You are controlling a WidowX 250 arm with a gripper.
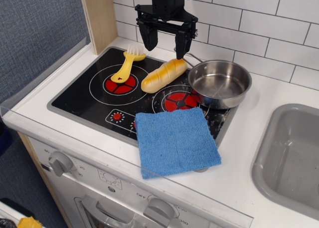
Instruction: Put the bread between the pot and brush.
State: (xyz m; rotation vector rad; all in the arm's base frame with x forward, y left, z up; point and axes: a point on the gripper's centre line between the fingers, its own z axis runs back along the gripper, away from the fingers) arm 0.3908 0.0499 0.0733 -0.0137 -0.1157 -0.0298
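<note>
The golden-yellow bread (164,75) lies on the black stovetop, between the yellow brush (127,64) on its left and the shiny steel pot (219,83) on its right. Its right end is close to the pot's rim. My black gripper (162,45) hangs open and empty above the back of the stove, just above and behind the bread. Its two fingers are spread wide, one above the brush's bristles, one near the pot's wire handle.
A blue cloth (174,141) lies at the stove's front right edge. A grey sink (291,158) is on the right. A white tiled wall stands behind and a wooden panel (99,18) at the back left. Stove knobs (61,162) are on the front.
</note>
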